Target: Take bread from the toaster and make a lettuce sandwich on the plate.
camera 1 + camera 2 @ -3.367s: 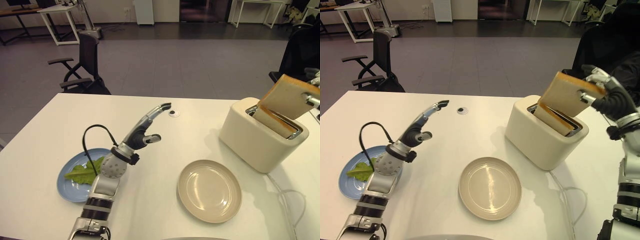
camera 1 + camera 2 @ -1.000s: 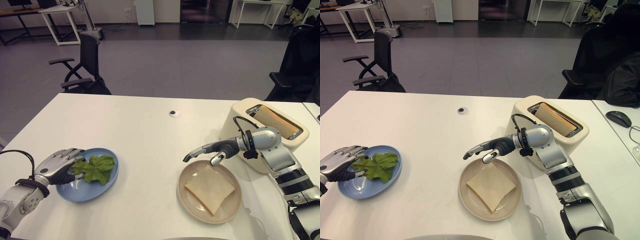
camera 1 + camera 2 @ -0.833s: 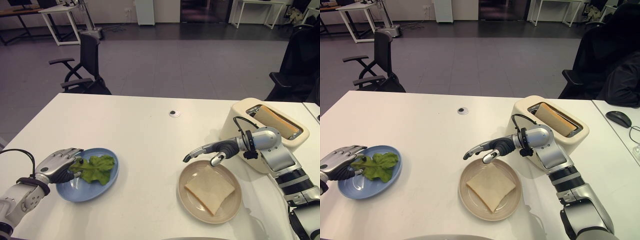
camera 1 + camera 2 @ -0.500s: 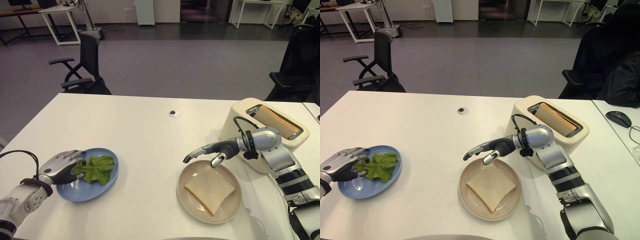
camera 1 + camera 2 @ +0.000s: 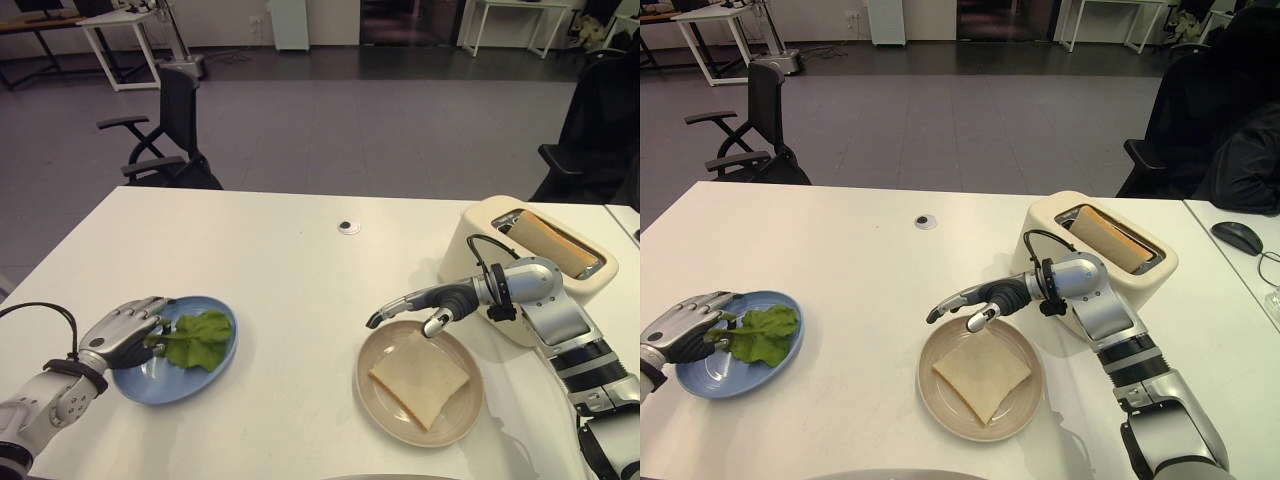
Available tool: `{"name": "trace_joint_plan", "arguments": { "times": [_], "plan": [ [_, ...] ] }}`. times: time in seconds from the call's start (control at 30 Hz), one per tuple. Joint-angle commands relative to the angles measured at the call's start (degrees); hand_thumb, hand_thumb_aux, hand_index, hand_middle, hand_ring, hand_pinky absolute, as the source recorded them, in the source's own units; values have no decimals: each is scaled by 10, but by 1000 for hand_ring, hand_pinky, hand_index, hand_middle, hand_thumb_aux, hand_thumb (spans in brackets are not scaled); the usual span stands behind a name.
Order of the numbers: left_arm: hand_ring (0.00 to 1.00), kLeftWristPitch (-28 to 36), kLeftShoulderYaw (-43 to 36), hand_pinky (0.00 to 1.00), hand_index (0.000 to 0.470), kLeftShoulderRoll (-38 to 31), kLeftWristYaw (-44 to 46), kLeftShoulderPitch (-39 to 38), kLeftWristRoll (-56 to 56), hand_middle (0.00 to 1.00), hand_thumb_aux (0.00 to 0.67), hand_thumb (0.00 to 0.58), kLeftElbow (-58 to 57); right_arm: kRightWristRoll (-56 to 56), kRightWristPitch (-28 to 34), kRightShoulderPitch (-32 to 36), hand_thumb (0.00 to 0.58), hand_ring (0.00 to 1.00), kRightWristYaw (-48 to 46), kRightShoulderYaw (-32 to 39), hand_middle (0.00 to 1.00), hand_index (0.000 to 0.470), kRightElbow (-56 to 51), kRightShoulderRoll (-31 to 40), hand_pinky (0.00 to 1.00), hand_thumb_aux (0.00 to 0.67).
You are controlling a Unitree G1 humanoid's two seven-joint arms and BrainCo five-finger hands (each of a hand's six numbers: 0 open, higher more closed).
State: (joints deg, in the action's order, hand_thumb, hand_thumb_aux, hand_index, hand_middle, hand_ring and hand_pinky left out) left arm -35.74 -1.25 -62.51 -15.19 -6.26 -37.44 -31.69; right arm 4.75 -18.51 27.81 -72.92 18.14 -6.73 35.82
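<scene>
Left hand (image 5: 125, 335) now down on lettuce (image 5: 203, 338)

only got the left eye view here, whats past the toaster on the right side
observer: a dark computer mouse lies on the neighbouring table, right of the toaster.
operator: is it touching the toaster
observer: no, it sits apart from it, across the seam between the two tables.
operator: anything else over there
observer: a thin cable curls just nearer than the mouse and runs off the right edge.
</scene>
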Motion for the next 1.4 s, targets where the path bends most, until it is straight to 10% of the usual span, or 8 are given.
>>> {"name": "trace_joint_plan", "arguments": {
  "times": [0.03, 0.23, 0.7, 1.07, 1.17, 1.23, 1.27, 1.4],
  "plan": [
    [0, -82, 86, 0, 470, -48, 34, -60, 113, 0, 670, 580, 10, 17, -4, 4, 0, 0, 10, -21, 0, 0, -1, 2, 0, 0],
    [0, -159, 93, 0, 470, -15, 142, -72, 264, 0, 670, 580, 125, 39, -7, 11, 0, 0, 48, -73, 0, 0, -22, 4, 0, 0],
    [0, 105, -213, 0, 470, 403, 248, 202, 81, 0, 670, 580, 326, 68, -3, -5, 0, 0, 142, -177, 0, 0, -19, 16, 0, 0],
    [0, 113, -291, 0, 470, 444, 227, 211, -44, 0, 670, 580, 258, 56, -11, -27, 0, 0, 149, -161, 0, 0, -23, 8, 0, 0],
    [0, 99, -296, 0, 383, 434, 249, 201, -30, 0, 547, 560, 267, 54, -16, -28, 0, 0, 149, -158, 0, 0, -24, 8, 0, 0],
    [0, 91, -303, 0, 247, 428, 258, 195, -32, 0, 352, 449, 269, 48, -22, -29, 0, 0, 150, -154, 0, 0, -28, 8, 0, 0],
    [0, 88, -304, 0, 11, 424, 263, 192, -30, 0, 16, 27, 268, 44, -25, -29, 0, 0, 152, -153, 0, 0, -30, 8, 0, 0],
    [0, 80, -294, 0, 0, 416, 275, 188, -15, 0, 0, 0, 277, -7, -63, -17, 0, 0, 231, -182, 0, 0, -37, 6, 0, 0]
  ]
}}
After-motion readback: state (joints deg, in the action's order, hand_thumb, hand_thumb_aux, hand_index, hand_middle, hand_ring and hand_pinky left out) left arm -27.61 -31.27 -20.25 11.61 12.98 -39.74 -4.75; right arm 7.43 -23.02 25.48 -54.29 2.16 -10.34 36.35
